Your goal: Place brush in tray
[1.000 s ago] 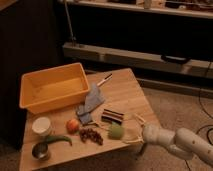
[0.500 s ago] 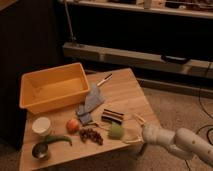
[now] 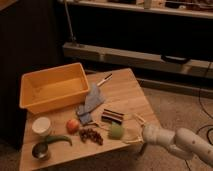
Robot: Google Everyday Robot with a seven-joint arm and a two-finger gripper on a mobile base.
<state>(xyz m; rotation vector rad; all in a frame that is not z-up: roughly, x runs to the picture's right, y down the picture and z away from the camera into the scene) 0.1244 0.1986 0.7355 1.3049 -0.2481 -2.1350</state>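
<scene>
One tray (image 3: 50, 90) is sitting at the left rear of the table (image 3: 127, 95). The brush (image 3: 105, 79) is lying just right of the tray's far corner. Well right of the tray and nearer the front, the gripper (image 3: 131, 129) is hanging with fingers spread, grasping nothing.

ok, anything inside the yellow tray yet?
Nothing visible: the yellow tray shows a bare floor, though its near wall hides the front strip. The brush lies on the table beside the cloth; the gripper hovers open at the table's near-right edge.
</scene>
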